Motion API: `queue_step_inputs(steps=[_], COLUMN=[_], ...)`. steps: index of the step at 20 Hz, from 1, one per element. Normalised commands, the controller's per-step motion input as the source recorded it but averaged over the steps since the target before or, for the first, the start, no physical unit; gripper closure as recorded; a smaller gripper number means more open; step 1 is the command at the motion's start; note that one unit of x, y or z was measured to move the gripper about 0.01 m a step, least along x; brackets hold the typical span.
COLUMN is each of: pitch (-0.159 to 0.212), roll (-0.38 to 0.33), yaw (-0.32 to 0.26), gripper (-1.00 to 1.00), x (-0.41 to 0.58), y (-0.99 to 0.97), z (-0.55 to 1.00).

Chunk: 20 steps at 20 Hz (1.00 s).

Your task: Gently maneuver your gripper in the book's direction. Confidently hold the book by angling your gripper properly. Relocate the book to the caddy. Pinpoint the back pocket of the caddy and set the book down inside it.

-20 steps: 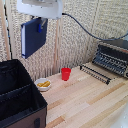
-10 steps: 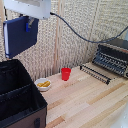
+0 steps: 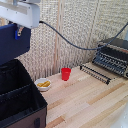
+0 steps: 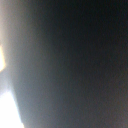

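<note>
I see gripper high at exterior view's left, book hanging below it, cover facing camera, clear of table. One of the fingers shows in front of book's cover; I judge them clamped on it, since nothing else supports it.

Caddy sits directly below book, divider splitting it in two. Back pocket (nearer wall) lies under book's lower edge.

Wrist view: only dark blur, no help.

My read: straight descent needed, book kept upright.

Light wood table carries black caddy, white dish (yellow bits inside), red cup, toaster oven.
</note>
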Motion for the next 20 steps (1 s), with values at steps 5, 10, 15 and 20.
queue_step_inputs(steps=[5, 10, 15, 20], pitch=[0.045, 0.042, 0.064, 0.117], roll=[0.0, 0.0, -0.02, -0.003], yaw=[-0.096, -0.116, -0.166, -0.083], gripper=[1.0, 1.0, -1.0, -1.0], x=[0.564, 0.579, 0.345, 0.201], y=[0.48, 0.39, 0.31, 0.01], z=[-0.07, -0.11, -0.05, 0.12])
